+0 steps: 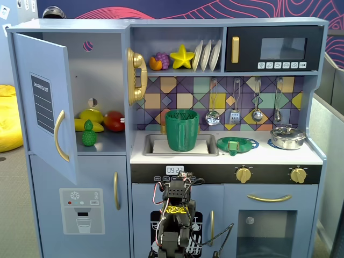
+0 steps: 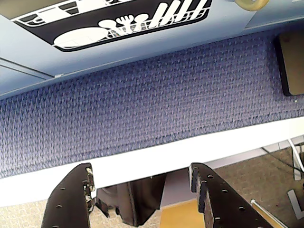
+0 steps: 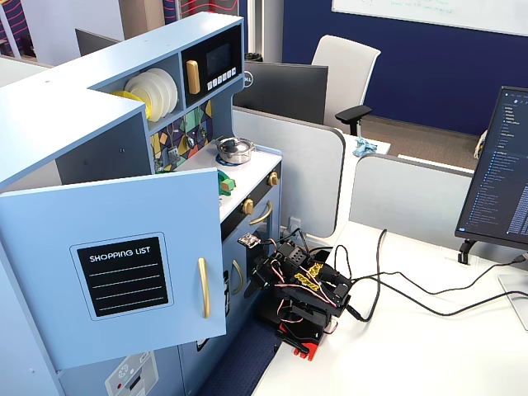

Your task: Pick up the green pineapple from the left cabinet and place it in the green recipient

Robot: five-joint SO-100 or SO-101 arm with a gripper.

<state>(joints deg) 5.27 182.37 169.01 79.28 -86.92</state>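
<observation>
Evidently nothing is grasped yet: the gripper (image 2: 142, 183) (jaws apart, empty) must rise to the green pineapple (image 1: 89, 134), high up-left in a fixed view.

Arm (image 3: 301, 289): black plastic links and servo housings, compact and blocky. Yellow patterned markings sit on the upper body in both fixed views. Thin red, black and white wires loop loosely between the joints; a small bare circuit board is mounted near the top in a fixed view. Base clamp shows red beneath the black frame. Thicker black cables trail from the base across the white desk.

Gripper (image 2: 142, 183): two flat black fingers (image 2: 71, 199) with matte printed texture, angular outlines, rows of small round holes along their faces; small screws visible at the inner edge.
</observation>
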